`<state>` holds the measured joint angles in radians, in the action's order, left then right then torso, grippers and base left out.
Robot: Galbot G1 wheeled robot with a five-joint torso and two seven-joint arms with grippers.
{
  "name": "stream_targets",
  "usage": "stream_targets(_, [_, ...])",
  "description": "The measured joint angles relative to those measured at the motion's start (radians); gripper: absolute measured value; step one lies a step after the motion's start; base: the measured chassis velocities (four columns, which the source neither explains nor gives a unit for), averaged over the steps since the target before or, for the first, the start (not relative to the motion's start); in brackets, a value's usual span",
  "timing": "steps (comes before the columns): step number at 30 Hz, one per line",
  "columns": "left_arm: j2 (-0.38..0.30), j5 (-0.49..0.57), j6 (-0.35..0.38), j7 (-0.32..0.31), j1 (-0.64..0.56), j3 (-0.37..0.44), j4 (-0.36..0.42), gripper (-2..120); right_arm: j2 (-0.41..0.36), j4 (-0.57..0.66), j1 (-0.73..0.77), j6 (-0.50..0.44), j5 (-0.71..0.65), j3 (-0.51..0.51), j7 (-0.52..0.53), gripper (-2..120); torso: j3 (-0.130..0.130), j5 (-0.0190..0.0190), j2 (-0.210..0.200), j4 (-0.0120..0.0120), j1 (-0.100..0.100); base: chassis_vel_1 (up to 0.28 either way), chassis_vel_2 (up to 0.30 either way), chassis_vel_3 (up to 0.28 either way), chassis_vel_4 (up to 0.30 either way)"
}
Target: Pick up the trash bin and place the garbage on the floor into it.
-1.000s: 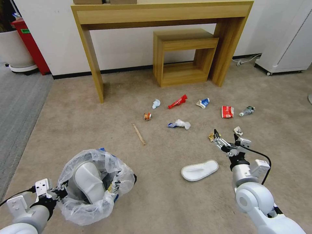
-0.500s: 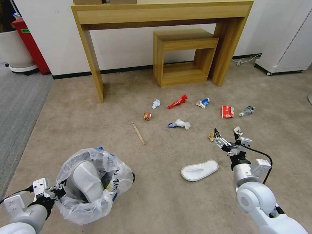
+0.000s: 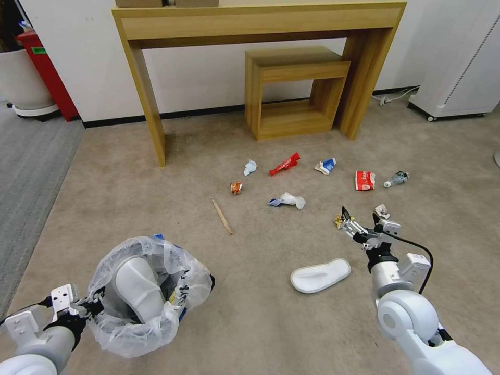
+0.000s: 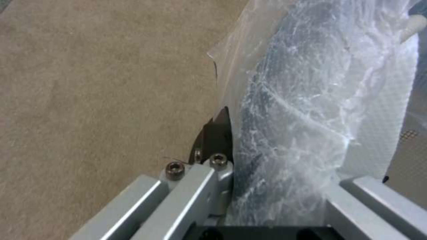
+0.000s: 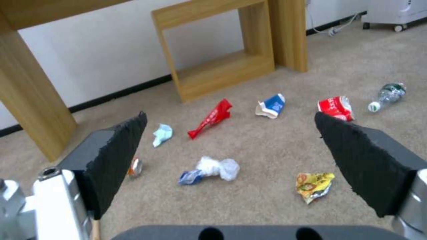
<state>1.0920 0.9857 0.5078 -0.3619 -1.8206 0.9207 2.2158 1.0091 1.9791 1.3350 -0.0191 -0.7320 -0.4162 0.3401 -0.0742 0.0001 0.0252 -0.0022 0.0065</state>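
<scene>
Beside the white slipper (image 3: 320, 275) on the beige carpet floor (image 3: 260, 323), the left tool (image 3: 86, 308) grips the blue, bag-lined trash bin (image 3: 148, 297); beyond the slipper the right tool (image 3: 360, 219) hovers open above a crumpled yellow wrapper (image 5: 315, 186).

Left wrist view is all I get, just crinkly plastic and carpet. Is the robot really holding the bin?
Observer: Yes. In the head view the left gripper is shut on the rim of the trash bin, holding it off the floor.
Operator: Is anything in it?
Observer: A white slipper stands inside the bag.
Operator: Where's the other arm?
Observer: The right gripper is open, out over the carpet with nothing in it.
Operator: What's close to it?
Observer: A crumpled yellow wrapper lies on the floor just ahead, between its fingers as the right wrist view shows it.
</scene>
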Motion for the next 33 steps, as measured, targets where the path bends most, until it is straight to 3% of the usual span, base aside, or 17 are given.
stream_targets(25, [0.001, -0.002, -0.006, 0.003, 0.007, -0.006, -0.011, 0, 0.014, -0.030, -0.019, -0.014, 0.004, 0.029, 0.015, 94, 0.000, 0.0000, 0.000, 0.0000, 0.000, -0.014, 0.013, 0.014, -0.015])
stream_targets(31, [0.005, -0.006, -0.010, 0.004, 0.008, -0.011, -0.014, 0, 0.014, -0.026, -0.033, 0.082, -0.151, 0.053, 0.127, 99, 0.000, 0.0002, 0.000, 0.0000, 0.000, 0.000, 0.000, 0.000, 0.000])
stream_targets(33, [0.008, -0.009, -0.014, 0.004, 0.011, -0.016, -0.018, 0, 0.020, -0.020, -0.054, 0.160, -0.289, 0.063, 0.222, 99, 0.000, -0.0002, 0.000, 0.0000, 0.000, 0.000, 0.000, 0.000, 0.000])
